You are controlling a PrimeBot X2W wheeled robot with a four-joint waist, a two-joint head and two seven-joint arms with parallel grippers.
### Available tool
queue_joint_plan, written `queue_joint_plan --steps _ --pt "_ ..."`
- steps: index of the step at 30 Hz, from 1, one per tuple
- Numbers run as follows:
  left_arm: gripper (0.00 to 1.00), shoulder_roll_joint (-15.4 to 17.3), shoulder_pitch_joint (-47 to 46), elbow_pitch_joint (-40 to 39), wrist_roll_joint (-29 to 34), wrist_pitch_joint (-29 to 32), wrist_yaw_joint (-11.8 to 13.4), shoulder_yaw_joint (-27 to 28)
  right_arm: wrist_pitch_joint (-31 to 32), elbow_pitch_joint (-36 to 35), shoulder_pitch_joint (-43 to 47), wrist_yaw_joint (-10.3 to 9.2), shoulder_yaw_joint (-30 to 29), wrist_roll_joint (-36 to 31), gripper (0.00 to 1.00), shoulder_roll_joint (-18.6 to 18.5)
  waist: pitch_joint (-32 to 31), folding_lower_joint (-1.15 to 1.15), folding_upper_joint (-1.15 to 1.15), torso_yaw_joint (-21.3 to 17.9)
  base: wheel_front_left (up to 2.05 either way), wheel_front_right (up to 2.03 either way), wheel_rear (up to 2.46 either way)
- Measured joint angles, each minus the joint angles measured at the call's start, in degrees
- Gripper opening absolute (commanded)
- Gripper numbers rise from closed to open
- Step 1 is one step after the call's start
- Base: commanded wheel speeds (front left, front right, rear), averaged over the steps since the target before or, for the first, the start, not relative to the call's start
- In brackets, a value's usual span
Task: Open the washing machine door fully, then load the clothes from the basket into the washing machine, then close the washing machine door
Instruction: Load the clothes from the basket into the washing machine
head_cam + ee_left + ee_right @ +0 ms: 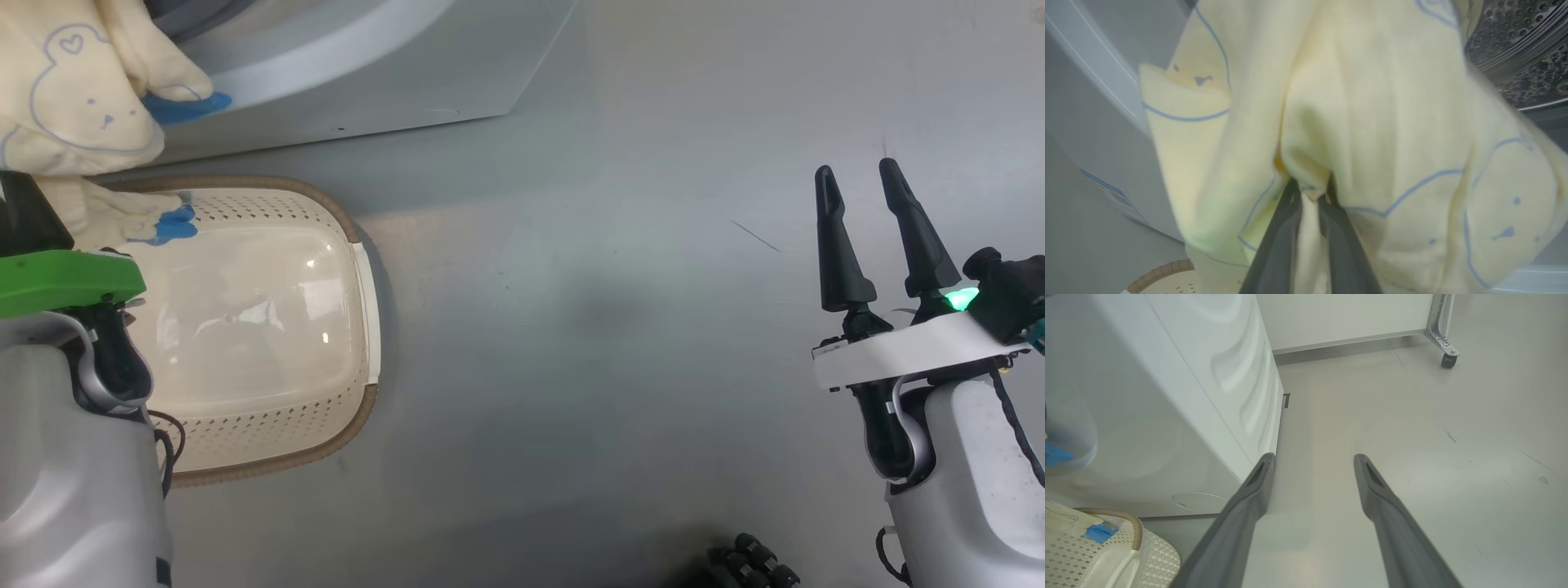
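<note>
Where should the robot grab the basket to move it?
Probably the white side handle of the basket, coming from the floor beside it with the open right gripper. That handle sticks out as a thin lip, easy to pinch, while the other end lies beneath the clothes and the left arm.

cream clothes (73,98) blue-line cartoons, brown-rimmed basket (269,469)

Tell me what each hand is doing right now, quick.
Left hand: closed on the clothes.
Right hand: open, holding nothing.
</note>
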Motion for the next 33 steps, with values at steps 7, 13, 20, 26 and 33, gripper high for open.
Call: queue_joint_plan --steps 7,13,20,26,33 --pt "0.0 -0.23 2.05 -5.99 0.0 0.0 -1.11 -0.09 0.0 0.69 0.07 0.0 1.24 0.01 1.0 0.44 -2.04 0.0 0.0 0.15 0.0 0.0 0.0" --pt "0.0 -0.4 2.22 -9.96 0.02 0.0 -1.34 -1.64 0.0 1.16 0.55 0.0 1.45 0.05 1.0 0.71 -3.13 0.0 0.0 -0.52 0.0 0.0 0.0" --pt "0.0 -0.38 1.64 -10.87 2.86 0.0 -1.35 -3.68 0.0 1.58 1.42 0.0 2.03 0.12 1.0 1.13 -4.29 0.0 0.0 -1.58 0.0 0.0 0.0" --pt "0.0 0.38 -2.77 -7.56 4.36 0.0 -0.84 -3.76 0.0 2.22 1.7 0.0 4.05 0.14 1.0 1.56 -5.33 0.0 0.0 -2.79 0.0 0.0 0.0" --pt "0.0 3.82 -9.07 -2.58 5.57 0.77 0.97 -1.72 0.0 2.89 3.72 0.0 5.59 0.31 1.0 1.64 -6.33 0.0 0.0 -5.02 0.0 0.0 0.0"
